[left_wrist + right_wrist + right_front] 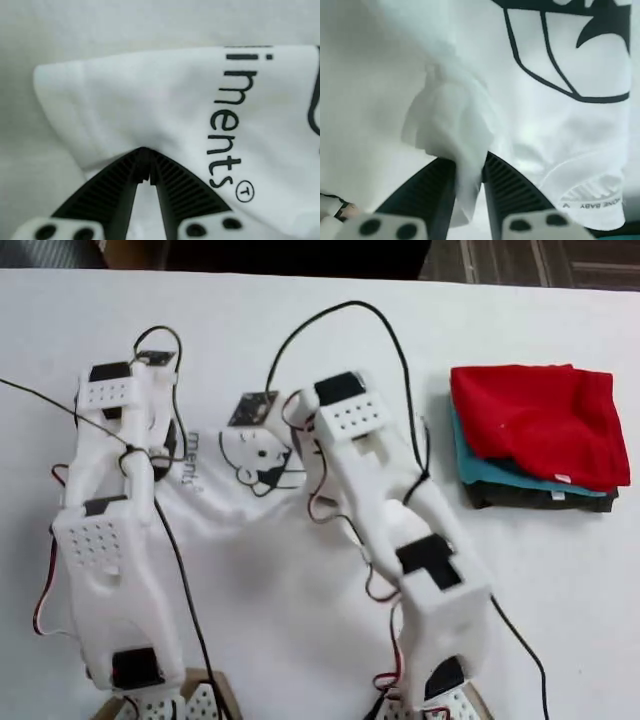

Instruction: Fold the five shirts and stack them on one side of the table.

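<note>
High view: my left arm [105, 540] stretched forward from base, wrist bent down onto left part of white shirt [250, 550]. My right arm [400, 500] slants toward centre, wrist down beside cartoon print [258, 455]. Shirt lies mid-table [560, 580]. Stack of folded shirts [540, 430] sits at right side, red on top, apart from both arms.

Left wrist view: left gripper [145, 167] fingertips together, nipping folded shirt edge near lettering [230, 120].

Right wrist view: right gripper [469, 167] clamped on bunched tuft of shirt fabric.
</note>
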{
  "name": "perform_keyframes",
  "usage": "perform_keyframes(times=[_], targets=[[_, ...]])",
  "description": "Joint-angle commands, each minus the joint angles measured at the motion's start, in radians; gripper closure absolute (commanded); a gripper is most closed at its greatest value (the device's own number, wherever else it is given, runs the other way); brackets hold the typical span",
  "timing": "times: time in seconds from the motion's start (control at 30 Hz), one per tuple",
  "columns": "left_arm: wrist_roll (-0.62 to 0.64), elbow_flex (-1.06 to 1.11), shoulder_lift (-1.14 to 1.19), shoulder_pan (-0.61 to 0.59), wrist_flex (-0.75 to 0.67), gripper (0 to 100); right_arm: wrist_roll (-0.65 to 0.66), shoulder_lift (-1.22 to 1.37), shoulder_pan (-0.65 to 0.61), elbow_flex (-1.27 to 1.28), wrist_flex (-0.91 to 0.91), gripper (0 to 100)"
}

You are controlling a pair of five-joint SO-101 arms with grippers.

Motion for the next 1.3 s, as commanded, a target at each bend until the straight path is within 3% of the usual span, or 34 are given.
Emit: perform_keyframes(times=[0.0,0.33,0.57,0.9,1.27], targets=[[0.005,0.002,0.006,0.009,-0.049,97,0.008,0.099,0.008,-0.166,0.008,97.8],[0.005,0.002,0.006,0.009,-0.049,97,0.008,0.325,0.044,-0.502,0.073,97.0],[0.005,0.002,0.006,0.009,-0.049,97,0.003,0.305,0.082,-0.514,0.073,75.3],[0.005,0.002,0.006,0.009,-0.049,97,-0.002,0.269,0.173,-0.600,0.054,74.8],[0.005,0.002,0.006,0.009,-0.049,97,-0.161,0.312,0.180,-0.772,0.079,74.8]])
